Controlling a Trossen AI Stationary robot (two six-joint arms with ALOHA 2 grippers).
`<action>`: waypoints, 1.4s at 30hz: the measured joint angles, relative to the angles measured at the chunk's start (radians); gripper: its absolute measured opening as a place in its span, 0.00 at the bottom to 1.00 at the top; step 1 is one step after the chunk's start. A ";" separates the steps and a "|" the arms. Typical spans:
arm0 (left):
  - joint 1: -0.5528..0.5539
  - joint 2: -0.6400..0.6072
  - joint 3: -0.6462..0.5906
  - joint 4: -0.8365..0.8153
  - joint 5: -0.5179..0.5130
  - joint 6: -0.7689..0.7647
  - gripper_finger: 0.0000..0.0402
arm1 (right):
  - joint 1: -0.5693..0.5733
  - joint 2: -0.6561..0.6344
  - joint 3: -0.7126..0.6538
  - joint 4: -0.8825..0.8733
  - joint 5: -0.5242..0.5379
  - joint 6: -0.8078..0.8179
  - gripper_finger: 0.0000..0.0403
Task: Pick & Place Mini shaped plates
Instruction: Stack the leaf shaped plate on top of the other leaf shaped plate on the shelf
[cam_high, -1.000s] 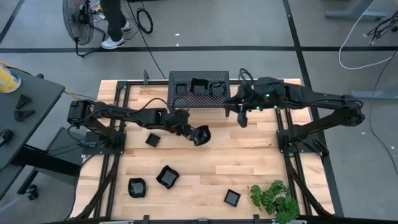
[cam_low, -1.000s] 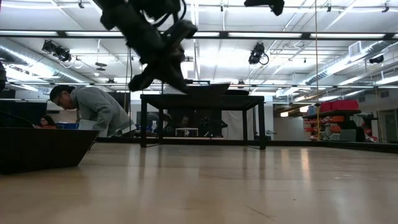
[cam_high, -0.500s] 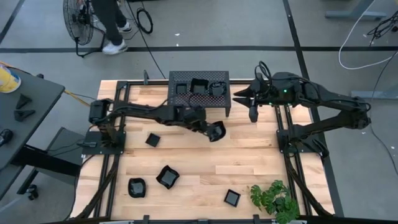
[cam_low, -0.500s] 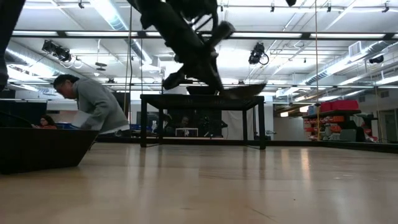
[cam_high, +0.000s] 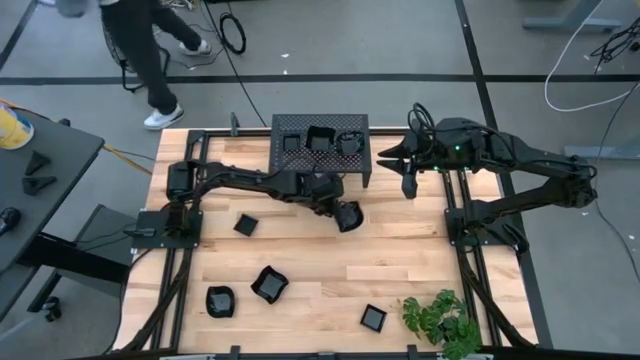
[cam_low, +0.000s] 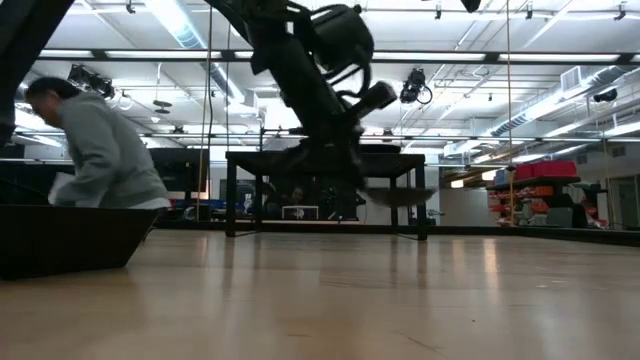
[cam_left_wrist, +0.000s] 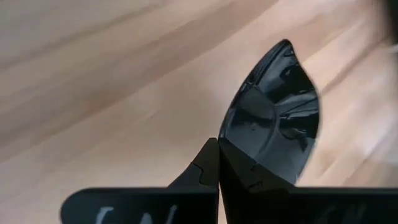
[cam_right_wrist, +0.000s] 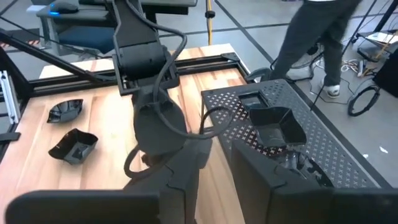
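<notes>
Left gripper is pinched tight on the rim of one plate, holding it in the air over mid-table, just in front of the stand. From the left wrist view its fingers meet on the edge of the dish, which sticks out past them, glossy and tilted. In the low view the held plate hangs clear of the tabletop, roughly level, though it's blurred there, so the tilt is hard to call.

Right gripper hovers off the stand's right end, above the table's back edge, carrying nothing. Its fingers stand partly apart with only air between them.

Three plates sit on top of the stand: one at the left, one in the middle, one at the right.

Four more plates lie loose on the table: a small square one near the left arm's base, a larger angular one toward the front, a rounded one at front left, and a square one at front centre, just beside a plant.

A person walks on the floor beyond the table's far left corner.
</notes>
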 joint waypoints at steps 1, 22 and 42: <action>-0.001 0.009 -0.001 0.009 0.008 -0.005 0.00 | 0.000 0.000 0.000 0.000 0.001 0.000 0.24; -0.019 0.115 0.002 0.102 0.059 -0.067 0.00 | -0.005 0.000 0.000 -0.003 0.025 0.007 0.24; -0.019 0.115 0.001 0.099 0.033 -0.070 0.18 | -0.005 0.000 0.000 -0.002 0.025 0.008 0.24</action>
